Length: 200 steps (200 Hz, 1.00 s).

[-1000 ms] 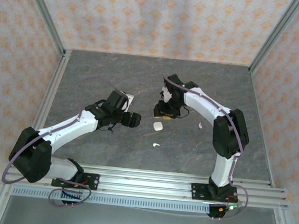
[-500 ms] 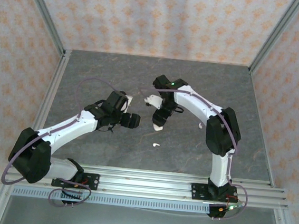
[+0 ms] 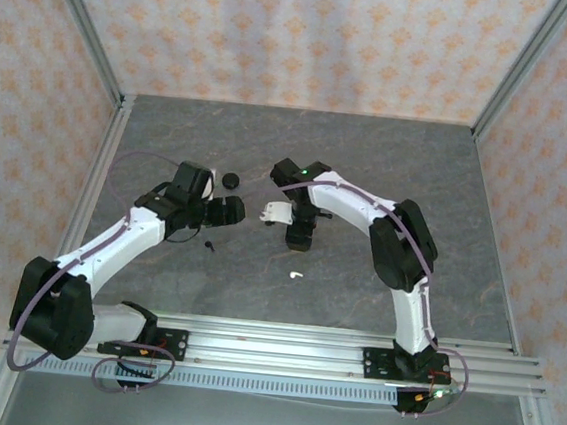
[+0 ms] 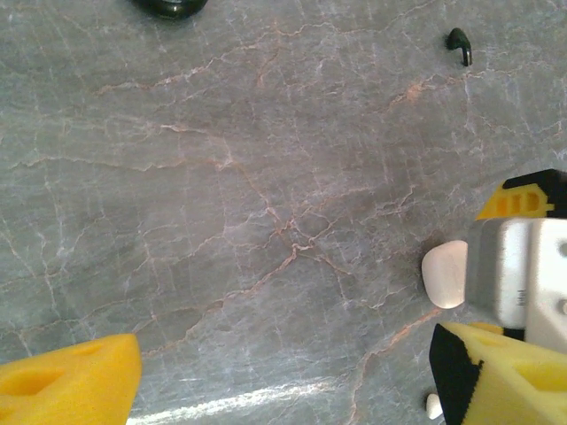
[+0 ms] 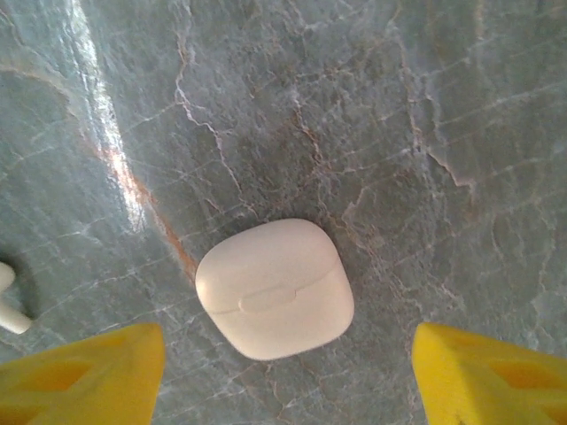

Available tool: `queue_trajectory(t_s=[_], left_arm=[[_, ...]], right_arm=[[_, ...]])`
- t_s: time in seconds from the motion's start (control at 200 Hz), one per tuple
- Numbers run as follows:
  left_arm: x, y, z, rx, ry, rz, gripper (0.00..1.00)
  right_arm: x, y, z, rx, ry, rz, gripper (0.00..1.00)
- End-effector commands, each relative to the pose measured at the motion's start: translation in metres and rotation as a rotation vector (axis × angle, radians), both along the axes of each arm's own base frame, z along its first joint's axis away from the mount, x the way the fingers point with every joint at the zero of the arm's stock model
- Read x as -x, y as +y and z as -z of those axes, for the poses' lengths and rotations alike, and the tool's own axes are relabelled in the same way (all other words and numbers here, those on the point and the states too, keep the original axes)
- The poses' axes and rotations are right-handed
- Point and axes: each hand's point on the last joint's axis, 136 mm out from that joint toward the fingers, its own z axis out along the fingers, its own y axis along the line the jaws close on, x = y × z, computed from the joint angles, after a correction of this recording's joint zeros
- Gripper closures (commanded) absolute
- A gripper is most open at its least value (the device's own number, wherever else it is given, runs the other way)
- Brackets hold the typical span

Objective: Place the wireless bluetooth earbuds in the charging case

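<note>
Grey tbl (image 5: pixel 354 106): wht case (image 5: pixel 275 301) closed, bud (image 5: pixel 7 301) nr.

Left hand (image 3: pixel 231 211) stands wide open, right hand (image 3: pixel 299 236) part open (fingers pointing down), arms bent inward.

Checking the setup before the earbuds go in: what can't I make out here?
white charging case: lid shut in the right wrist view, inside hidden; from above, the right gripper covers it.
black case: cut by the left wrist view's top edge; open or shut unclear.
white earbud: cut by the right wrist view's left edge.
black earbud: too small to tell left from right.
</note>
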Motion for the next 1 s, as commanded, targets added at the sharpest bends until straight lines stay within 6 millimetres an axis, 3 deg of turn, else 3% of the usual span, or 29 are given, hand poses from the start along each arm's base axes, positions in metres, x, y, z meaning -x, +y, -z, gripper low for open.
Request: queue_trajectory(t_s=[0.0, 0.635, 0.866, 0.996], left_arm=[[0.007, 0.003, 0.004, 0.012, 0.035, -0.024, 0.14], [0.005, 0.009, 0.007, -0.036, 0.047, -0.023, 0.13], [0.005, 0.012, 0.004, -0.050, 0.037, -0.027, 0.13], [0.005, 0.011, 0.002, -0.052, 0.031, -0.022, 0.13]], right_arm=[[-0.003, -0.003, 0.007, 0.045, -0.015, -0.052, 0.26], [-0.020, 0.005, 0.038, 0.051, -0.068, -0.079, 0.26], [-0.016, 0.005, 0.044, 0.056, -0.034, -0.015, 0.33], [-0.020, 0.005, 0.043, 0.049, -0.040, 0.108, 0.38]])
